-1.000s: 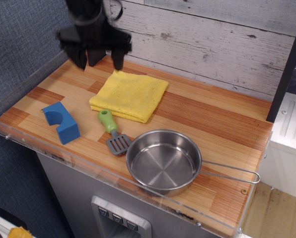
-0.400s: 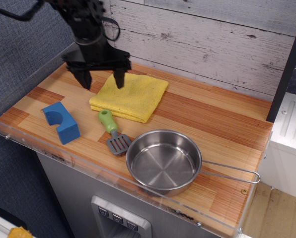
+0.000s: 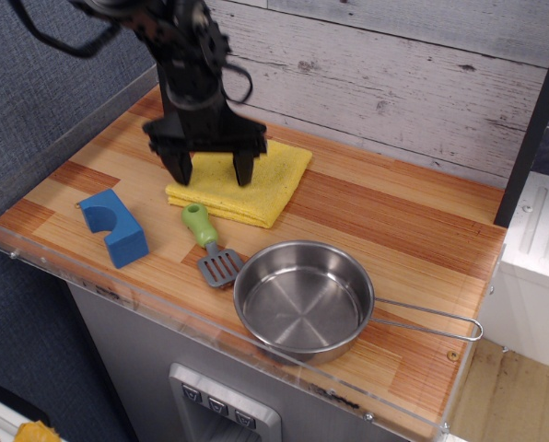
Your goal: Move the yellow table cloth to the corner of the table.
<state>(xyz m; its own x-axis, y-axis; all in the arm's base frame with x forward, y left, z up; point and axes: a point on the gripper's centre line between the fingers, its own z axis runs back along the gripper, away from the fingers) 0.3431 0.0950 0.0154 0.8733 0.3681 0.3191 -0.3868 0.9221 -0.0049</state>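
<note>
Lower and further right than a moment ago, the hand (image 3: 212, 171) hangs open over the yellow table cloth (image 3: 256, 183), which lies mid-table (image 3: 385, 230) near the back wall.

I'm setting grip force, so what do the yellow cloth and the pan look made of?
The yellow table cloth looks like soft matte terry-like fabric: folded, layered edges. The pan looks like polished steel: bright reflections, thin wire handle. The claw hangs open over the cloth.
</note>
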